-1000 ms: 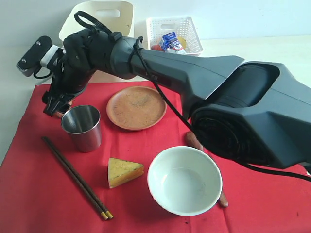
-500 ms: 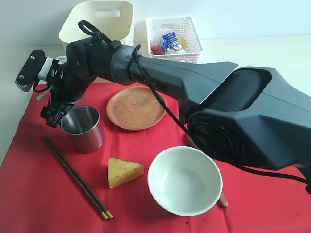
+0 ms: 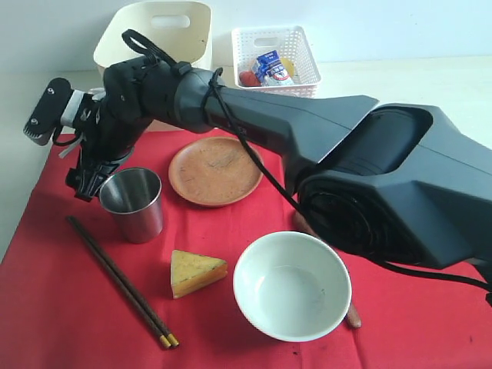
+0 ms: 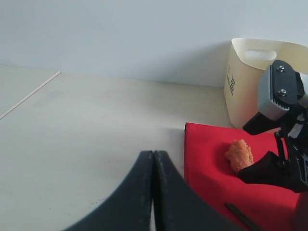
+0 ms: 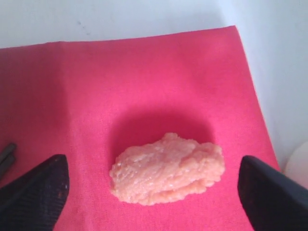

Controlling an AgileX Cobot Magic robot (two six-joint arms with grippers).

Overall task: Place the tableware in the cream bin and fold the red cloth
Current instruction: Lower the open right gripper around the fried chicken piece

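Over the left end of the red cloth (image 3: 46, 307), my right claw (image 5: 154, 187) hangs wide open and grips nothing. Its two dark tips stand on either side of an orange-pink lump of food (image 5: 168, 168) that lies on the cloth, apart from both.

Just beside that claw stands the steel cup (image 3: 132, 201), upright and empty. It is so close to my wrist that I cannot tell whether they touch. The chopsticks (image 3: 123, 283) lie side by side in front of the cup, slanting toward the cheese wedge (image 3: 197, 271). The brown plate (image 3: 216, 170) sits under my forearm, and the pale bowl (image 3: 292, 286) is nearer the camera, well apart from the claw. The cream bin (image 3: 157, 31) stands behind the cloth, with my arm covering its lower part. Next to it is the white lattice basket (image 3: 275, 54) with a milk carton (image 3: 270, 68) inside.

From outside, the lump is hidden behind my claw and the cup. Only the wrist cameras show it. The right one looks down on it at a slant and catches the chopstick ends at the picture's edge.

The left wrist camera shows what the outside view leaves out. My left claw (image 4: 153, 192) is closed, fingers pressed together with nothing between them, above the bare pale table (image 4: 96, 120) beside the cloth's edge. From there I see the lump side-on between my right claw's spread fingers, with the bin's wall close behind.
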